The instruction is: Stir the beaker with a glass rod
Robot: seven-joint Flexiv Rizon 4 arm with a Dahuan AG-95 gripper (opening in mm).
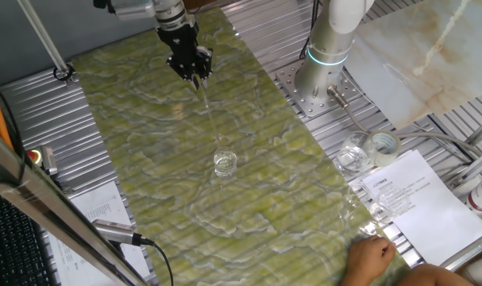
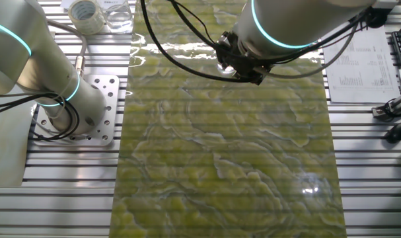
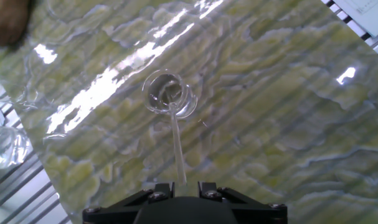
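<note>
Glass rod (image 1: 209, 119) hangs from our jaws, pinched at its top, its tip in the beaker (image 1: 225, 163) mid-worktop (image 1: 145, 119). From the other fixed view we see a glint of the beaker but not the rod. In the hand view the rod (image 3: 176, 140) reaches into the beaker (image 3: 169, 93). Thin, slippery, brittle: we'd grip high, gently.

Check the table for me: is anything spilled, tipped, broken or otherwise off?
Nothing stands out. The beaker stands upright on the green mat, with no spill visible around it. The gripper holds the glass rod, whose tip reaches into the beaker. A person's hand rests at the mat's near edge.
</note>
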